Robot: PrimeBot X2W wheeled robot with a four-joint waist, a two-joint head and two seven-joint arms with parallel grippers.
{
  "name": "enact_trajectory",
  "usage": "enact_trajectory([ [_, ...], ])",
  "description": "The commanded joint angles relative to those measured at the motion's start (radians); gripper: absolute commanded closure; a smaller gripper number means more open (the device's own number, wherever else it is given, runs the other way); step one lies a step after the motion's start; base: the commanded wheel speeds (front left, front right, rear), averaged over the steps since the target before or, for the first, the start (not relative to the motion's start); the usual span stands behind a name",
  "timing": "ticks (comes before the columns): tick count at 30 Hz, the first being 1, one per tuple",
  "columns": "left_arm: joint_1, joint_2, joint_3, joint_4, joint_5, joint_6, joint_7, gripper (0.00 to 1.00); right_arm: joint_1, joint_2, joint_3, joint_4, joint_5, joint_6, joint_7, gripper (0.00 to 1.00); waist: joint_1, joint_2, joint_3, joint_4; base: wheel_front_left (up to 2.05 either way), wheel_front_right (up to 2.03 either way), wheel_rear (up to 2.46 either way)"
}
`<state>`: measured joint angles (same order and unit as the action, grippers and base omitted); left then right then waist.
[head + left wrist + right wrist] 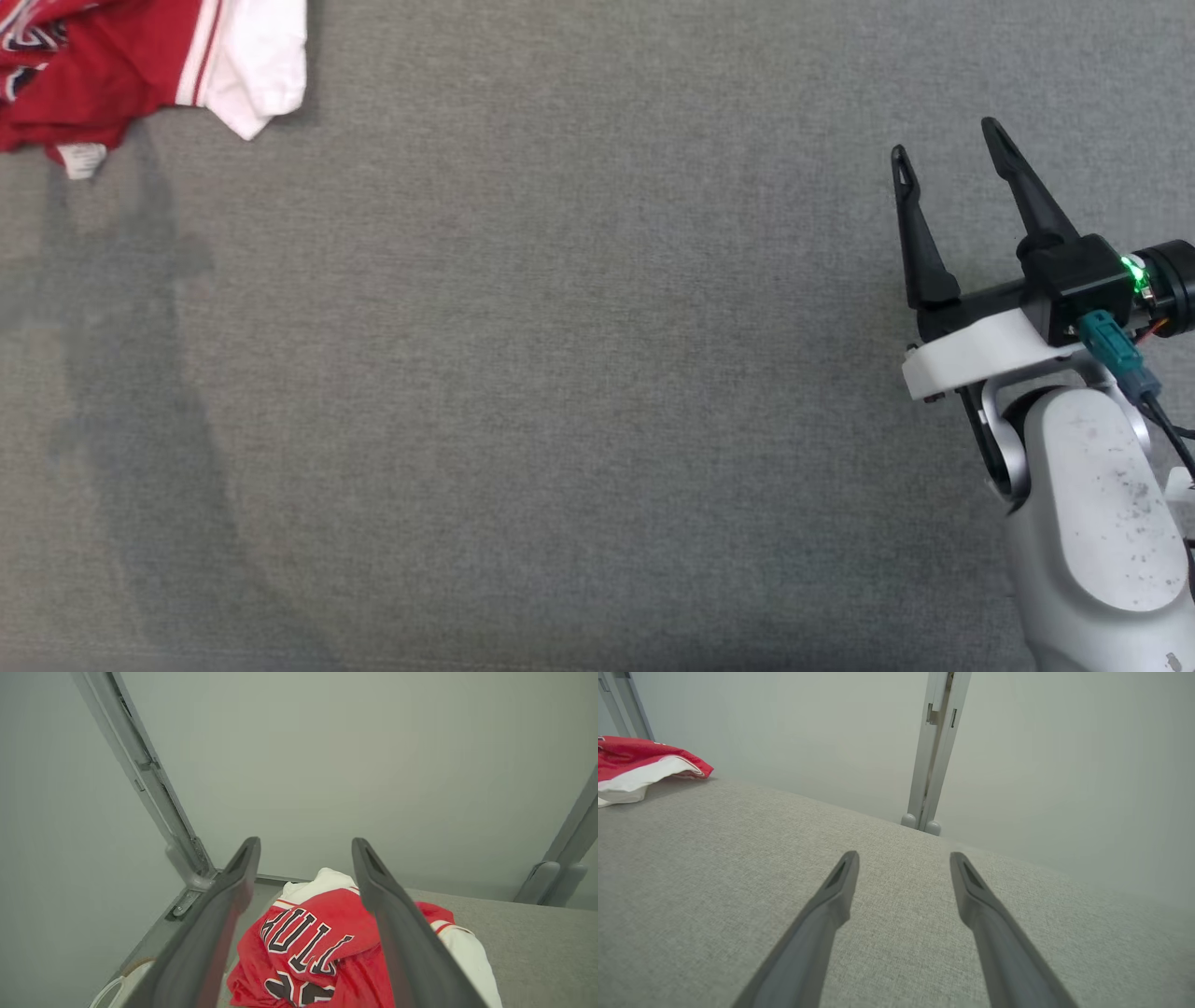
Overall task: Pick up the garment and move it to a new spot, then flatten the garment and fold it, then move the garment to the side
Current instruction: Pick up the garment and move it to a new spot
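Observation:
The garment [140,65] is a red jersey with white sleeves and black lettering, bunched at the far left corner of the grey table. In the left wrist view the garment [317,952] lies just below and ahead of my left gripper [306,847], whose fingers stand open above it with nothing between them. My right gripper [943,140] hovers open over bare cloth at the right side, far from the jersey. From the right wrist view the garment [640,765] shows at the upper left, well away from the right gripper [903,858].
A grey fabric surface [560,373] covers the table. Metal frame posts [149,788] [934,751] rise behind the table's far edge against a pale wall. Another post [560,872] stands at the right in the left wrist view.

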<state>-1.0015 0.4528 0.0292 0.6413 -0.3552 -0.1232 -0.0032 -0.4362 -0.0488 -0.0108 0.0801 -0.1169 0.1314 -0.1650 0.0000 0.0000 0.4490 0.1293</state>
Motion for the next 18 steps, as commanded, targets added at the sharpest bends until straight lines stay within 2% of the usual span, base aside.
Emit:
enact_trajectory([
  [1,-0.023,0.019,-0.011,0.039,-0.005,-0.003,0.018,0.00,0.012,-0.003,-0.003,-0.019,-0.011,-0.002,0.007,0.00,0.0000,0.0000,0.125,-0.103,0.00,0.00,0.00],
  [8,-0.073,0.068,-0.071,0.196,-0.024,-0.008,0.111,0.00,0.038,-0.003,-0.003,-0.081,-0.018,-0.001,0.027,0.00,0.0000,0.0000,0.193,-0.122,0.00,0.00,0.00],
  [17,-0.106,0.116,-0.122,0.298,-0.075,-0.008,0.113,0.00,0.041,-0.003,-0.006,-0.098,-0.009,-0.002,0.022,0.00,0.0000,0.0000,0.236,-0.125,0.00,0.00,0.00],
  [18,-0.112,0.118,-0.127,0.302,-0.080,-0.008,0.100,0.14,0.040,-0.004,-0.006,-0.096,-0.009,-0.002,0.021,0.00,0.0000,0.0000,0.238,-0.123,0.00,0.00,0.00],
])
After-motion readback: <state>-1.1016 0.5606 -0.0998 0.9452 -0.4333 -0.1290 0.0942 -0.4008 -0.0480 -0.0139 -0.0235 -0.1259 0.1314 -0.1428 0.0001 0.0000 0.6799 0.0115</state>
